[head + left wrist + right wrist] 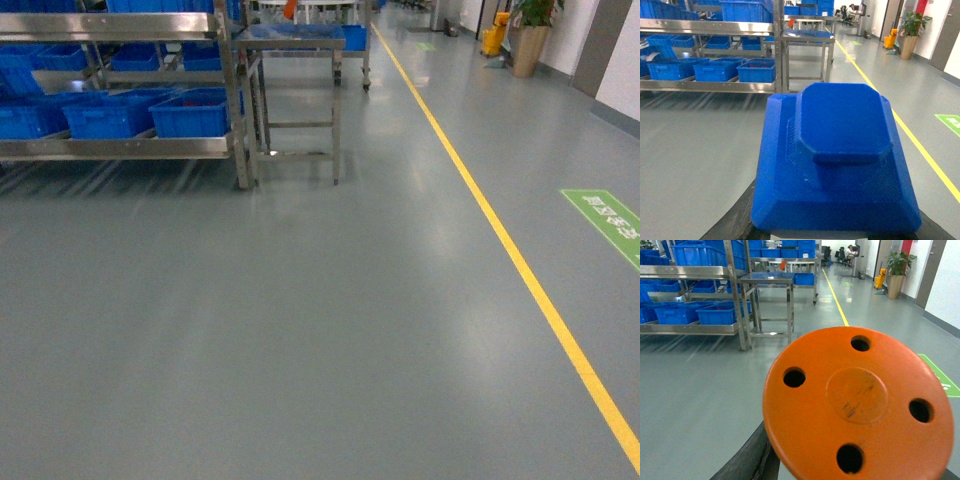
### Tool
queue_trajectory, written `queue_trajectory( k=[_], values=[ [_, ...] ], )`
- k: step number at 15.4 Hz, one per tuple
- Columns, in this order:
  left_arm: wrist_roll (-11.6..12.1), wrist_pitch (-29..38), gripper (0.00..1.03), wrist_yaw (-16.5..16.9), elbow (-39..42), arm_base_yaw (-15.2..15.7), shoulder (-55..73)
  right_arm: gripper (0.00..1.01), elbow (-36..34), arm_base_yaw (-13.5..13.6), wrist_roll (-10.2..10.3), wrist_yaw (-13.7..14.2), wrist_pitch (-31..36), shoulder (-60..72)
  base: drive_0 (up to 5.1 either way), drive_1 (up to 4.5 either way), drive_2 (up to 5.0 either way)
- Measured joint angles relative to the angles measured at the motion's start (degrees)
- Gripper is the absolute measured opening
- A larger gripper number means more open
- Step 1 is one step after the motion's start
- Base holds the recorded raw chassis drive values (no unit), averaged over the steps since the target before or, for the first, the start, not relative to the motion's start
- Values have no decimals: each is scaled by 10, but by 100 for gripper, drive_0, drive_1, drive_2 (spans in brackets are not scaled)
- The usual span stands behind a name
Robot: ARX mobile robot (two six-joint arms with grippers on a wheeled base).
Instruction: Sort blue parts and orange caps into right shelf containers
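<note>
Task is at carrying stage, nothing sorted yet, I judge: left pincer holds a blue part [840, 165], right pincer holds an orange cap [860, 405], both w/ fingers mostly hidden. Blue crates [195, 112] sit on steel shelf [120, 147], close together, across grey floor [300, 350] w/ yellow line [520, 270]

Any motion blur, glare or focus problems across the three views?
Head: floor near the shelf streaks sideways, blurred; pale glare patches on it. Left wrist: blue part fills the frame, fairly sharp. Right wrist: orange cap looms large, edges slightly soft; background clear.
</note>
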State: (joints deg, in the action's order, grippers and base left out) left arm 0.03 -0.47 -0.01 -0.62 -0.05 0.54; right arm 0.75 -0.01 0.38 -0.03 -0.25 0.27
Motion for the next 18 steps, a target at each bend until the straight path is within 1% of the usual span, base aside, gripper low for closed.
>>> queue_trajectory(
  k=[18],
  values=[
    [0, 0, 42, 0, 0, 0, 0, 45, 0, 0, 0, 0, -2, 0, 3, 418, -411]
  ],
)
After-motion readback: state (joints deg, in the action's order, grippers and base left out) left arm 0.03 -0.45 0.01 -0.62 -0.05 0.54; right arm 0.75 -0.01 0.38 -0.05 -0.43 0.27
